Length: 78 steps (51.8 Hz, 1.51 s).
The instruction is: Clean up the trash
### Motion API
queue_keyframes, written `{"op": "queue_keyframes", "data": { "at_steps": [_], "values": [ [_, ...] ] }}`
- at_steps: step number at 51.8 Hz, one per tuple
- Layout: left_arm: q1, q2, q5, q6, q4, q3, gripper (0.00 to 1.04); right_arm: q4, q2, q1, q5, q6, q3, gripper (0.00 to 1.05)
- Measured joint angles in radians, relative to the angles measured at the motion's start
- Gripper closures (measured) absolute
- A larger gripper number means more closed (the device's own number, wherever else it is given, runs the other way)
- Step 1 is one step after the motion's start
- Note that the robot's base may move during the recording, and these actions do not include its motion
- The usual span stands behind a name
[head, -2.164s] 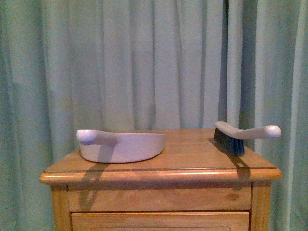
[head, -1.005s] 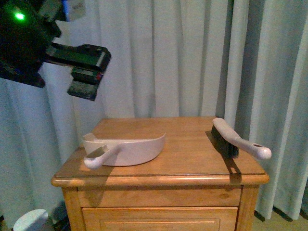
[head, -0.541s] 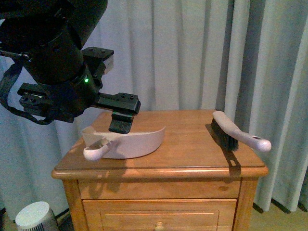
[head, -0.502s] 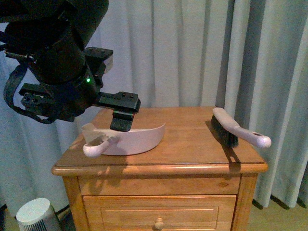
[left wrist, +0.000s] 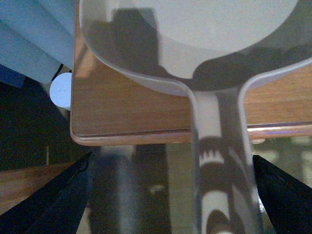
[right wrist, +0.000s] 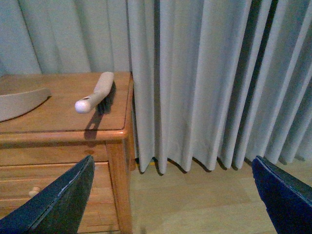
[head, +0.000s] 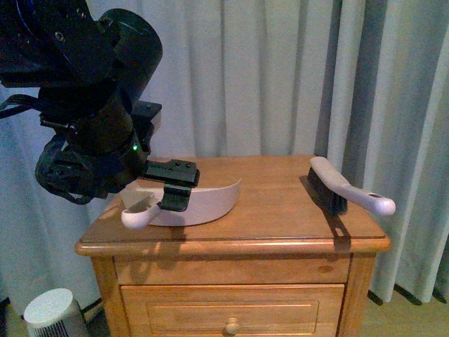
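Note:
No trash shows in any view; the inside of the pan seen from the left wrist is bare. A pale dustpan (head: pixel 207 200) lies on the left of the wooden nightstand (head: pixel 280 225), handle (head: pixel 137 217) pointing to the front edge. My left gripper (head: pixel 173 188) hangs open just over that handle. In the left wrist view the handle (left wrist: pixel 222 161) runs between the open fingers (left wrist: pixel 53 195), nearer the right-hand one. A white-handled brush (head: pixel 344 191) lies at the right of the top. My right gripper (right wrist: pixel 172 161) is open over the floor beside the nightstand, the brush (right wrist: pixel 95 92) beyond it.
Grey-green curtains (head: pixel 280 77) hang close behind and to the right of the nightstand. A white round object (head: pixel 48 314) stands on the floor at its left front corner. Drawers fill the front (head: pixel 231 309). Wooden floor (right wrist: pixel 195 200) lies to the right.
My left arm has swung in from the upper left and come down, bringing its open gripper from above the pan's rim to just over the handle. Dustpan and brush have stayed put.

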Motion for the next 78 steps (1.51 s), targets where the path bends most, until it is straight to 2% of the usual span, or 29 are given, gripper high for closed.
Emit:
{"op": "queue_keyframes", "data": {
  "at_steps": [37, 60, 73, 78],
  "values": [
    [0.0, 0.069, 0.003, -0.02, 0.044, 0.01, 0.08, 0.0, 0.0, 0.0, 0.0, 0.0, 0.0, 0.07],
    [-0.006, 0.07, 0.01, -0.018, 0.06, 0.006, 0.75, 0.0, 0.0, 0.0, 0.0, 0.0, 0.0, 0.07],
    [-0.007, 0.068, 0.006, -0.018, 0.102, -0.015, 0.77, 0.0, 0.0, 0.0, 0.0, 0.0, 0.0, 0.07],
    [-0.007, 0.026, 0.0, -0.002, 0.197, -0.086, 0.77, 0.0, 0.0, 0.0, 0.0, 0.0, 0.0, 0.07]
  ]
}}
